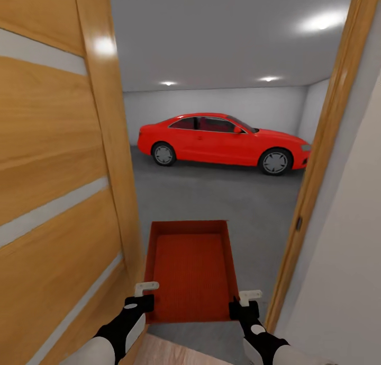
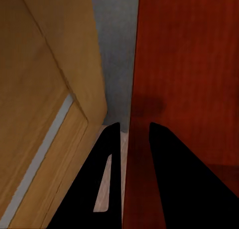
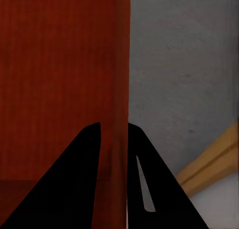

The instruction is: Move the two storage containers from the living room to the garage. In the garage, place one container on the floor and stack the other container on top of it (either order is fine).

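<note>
We count one storage container (image 1: 191, 269), orange-red, open top, ribbed bottom, held out in front of us betw. two grippers in the doorway to the garage (image 1: 222, 105). The left gripper (image 1: 144, 296) has its fingers (image 2: 112, 154) clamped across the container's left wall, one finger inside and one outside; the right gripper (image 1: 246, 303) grips the right wall the same way, fingers (image 3: 84, 159) closed on either side of it. The container hangs level above the grey concrete floor (image 1: 211, 195), just past the threshold. One red car (image 1: 225, 142) is parked well ahead by the back wall, side-on. One wooden door (image 1: 58, 169) stands open close on our left, right beside the container's left wall; one wooden door frame (image 1: 323, 158) rises on the right, w/ a pale wall past it. Three ceiling lights are lit.
</note>
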Robot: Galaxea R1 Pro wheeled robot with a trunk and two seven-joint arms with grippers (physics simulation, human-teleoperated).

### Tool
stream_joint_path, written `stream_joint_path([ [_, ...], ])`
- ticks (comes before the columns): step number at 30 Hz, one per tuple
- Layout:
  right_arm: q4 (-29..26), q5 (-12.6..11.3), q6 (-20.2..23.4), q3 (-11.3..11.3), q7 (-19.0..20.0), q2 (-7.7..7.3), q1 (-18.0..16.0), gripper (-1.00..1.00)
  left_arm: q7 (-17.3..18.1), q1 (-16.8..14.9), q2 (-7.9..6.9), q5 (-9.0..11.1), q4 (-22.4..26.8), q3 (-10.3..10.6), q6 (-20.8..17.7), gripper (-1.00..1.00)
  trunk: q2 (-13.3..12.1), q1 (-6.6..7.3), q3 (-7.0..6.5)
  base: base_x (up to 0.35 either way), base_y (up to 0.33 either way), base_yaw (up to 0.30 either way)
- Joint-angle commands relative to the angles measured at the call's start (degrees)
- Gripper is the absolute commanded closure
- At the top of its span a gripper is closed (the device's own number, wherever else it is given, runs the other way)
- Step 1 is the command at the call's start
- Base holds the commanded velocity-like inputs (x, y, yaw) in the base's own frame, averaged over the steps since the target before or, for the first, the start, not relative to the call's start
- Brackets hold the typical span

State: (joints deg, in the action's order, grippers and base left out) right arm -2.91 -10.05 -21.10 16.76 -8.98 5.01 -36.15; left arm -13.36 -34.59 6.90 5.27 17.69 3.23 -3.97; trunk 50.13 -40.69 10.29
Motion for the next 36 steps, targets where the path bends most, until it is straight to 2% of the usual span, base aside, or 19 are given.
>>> stream_joint_path([
  [1,0.2,-1.9,-0.5,-1.5,-0.7,0.0,-0.1,1.0,-0.6,0.0,-0.05,0.0,0.3,-0.7,-0.4,1.0,0.1,-0.03,0.08,0.232,0.197,-0.282],
  [21,0.2,-1.9,-0.5,-1.5,-0.7,0.0,-0.1,1.0,-0.6,0.0,-0.05,0.0,0.3,-0.7,-0.3,1.0,0.1,-0.03,0.08,0.034,0.03,-0.276],
  [36,0.2,-1.9,-0.4,-1.5,-0.7,0.0,-0.1,1.0,-0.6,0.0,-0.07,0.0,0.3,-0.7,-0.3,1.0,0.1,-0.03,0.08,0.0,0.0,-0.015],
])
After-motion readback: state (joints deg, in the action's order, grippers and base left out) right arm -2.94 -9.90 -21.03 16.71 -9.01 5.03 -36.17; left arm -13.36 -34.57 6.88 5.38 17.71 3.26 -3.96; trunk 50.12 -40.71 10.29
